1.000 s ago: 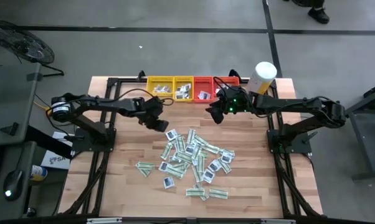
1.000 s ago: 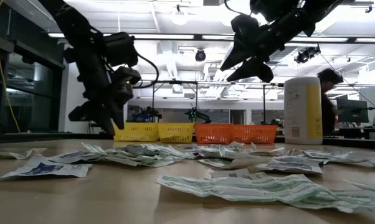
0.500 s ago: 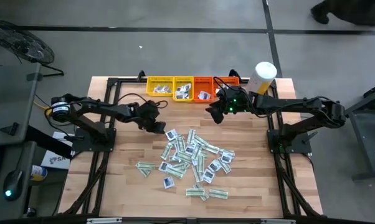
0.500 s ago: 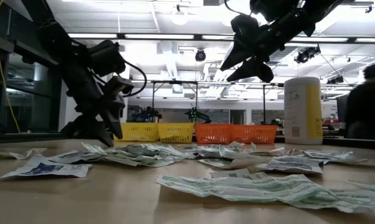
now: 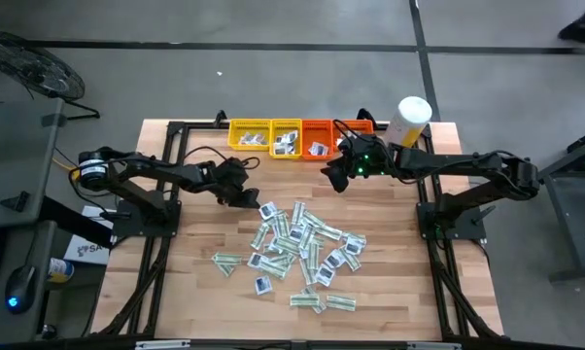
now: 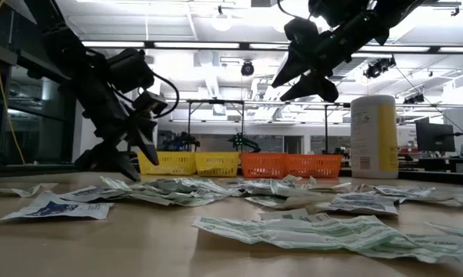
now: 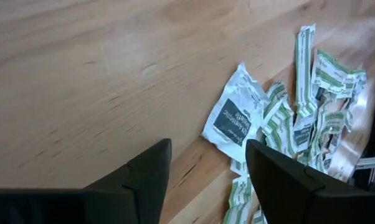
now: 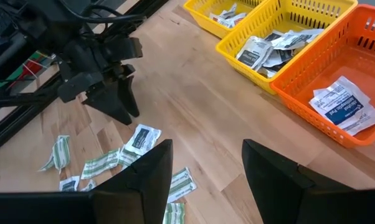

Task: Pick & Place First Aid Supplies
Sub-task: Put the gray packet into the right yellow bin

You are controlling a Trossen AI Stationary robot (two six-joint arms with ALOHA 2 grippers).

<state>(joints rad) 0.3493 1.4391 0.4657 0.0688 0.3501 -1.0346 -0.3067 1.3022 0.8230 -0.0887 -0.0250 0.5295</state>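
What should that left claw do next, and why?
Probably ease forward and down over the nearest square packet, then close. The left gripper is open and empty, low over bare wood, and that packet lies flat just ahead at the pile's edge. The right gripper waits, raised, by the trays.

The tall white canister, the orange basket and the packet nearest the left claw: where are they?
Canister point(image 5: 410, 119): high view, on its side wall.
Orange basket point(image 8: 362, 38): right wrist view, on its mesh wall.
Packet point(image 7: 232, 116): left wrist view, on its dark printed centre.
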